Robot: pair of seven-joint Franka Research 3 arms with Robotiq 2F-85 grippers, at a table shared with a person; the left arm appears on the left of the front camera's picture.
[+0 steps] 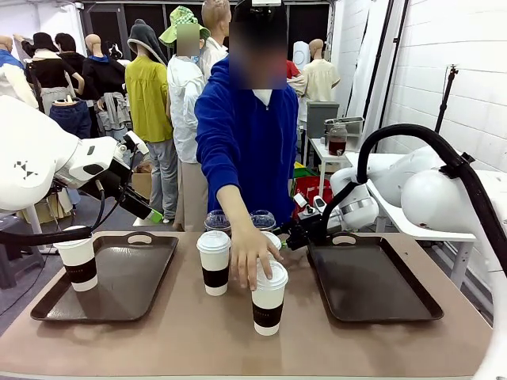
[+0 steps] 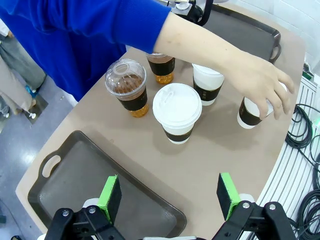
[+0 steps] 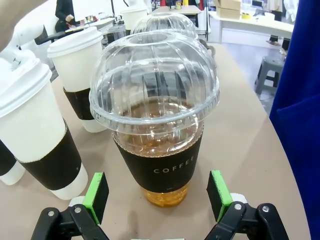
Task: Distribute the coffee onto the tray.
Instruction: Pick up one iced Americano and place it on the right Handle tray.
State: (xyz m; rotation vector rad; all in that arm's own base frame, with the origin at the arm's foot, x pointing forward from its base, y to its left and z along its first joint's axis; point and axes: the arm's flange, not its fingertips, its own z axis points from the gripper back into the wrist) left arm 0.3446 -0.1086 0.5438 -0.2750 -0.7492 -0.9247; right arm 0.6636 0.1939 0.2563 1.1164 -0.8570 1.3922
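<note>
The dome-lidded iced coffee (image 3: 155, 125) was caught at frame centre, flanked by the wide-spread right gripper (image 3: 156, 194). At lower centre, a white cup (image 1: 268, 305) was covered by the person's hand (image 1: 252, 252). One paper cup (image 1: 79, 263) was seen on the left tray (image 1: 142, 277); the left gripper (image 2: 169, 196) was held wide, empty.

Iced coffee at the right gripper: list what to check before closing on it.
1. Jaws of the right gripper open: ok.
2. The iced coffee upright, dome lid on, centred in that gripper: ok.
3. Room beside it: cannot tell; the neighbouring white cup stands close on one side.
4. The right tray bare, ready to receive: ok.
5. The person's hand out of the way: not ok; it rests on the front white cup at mid-table.
6. The left gripper open above the left tray, apart from the cups: ok.
</note>
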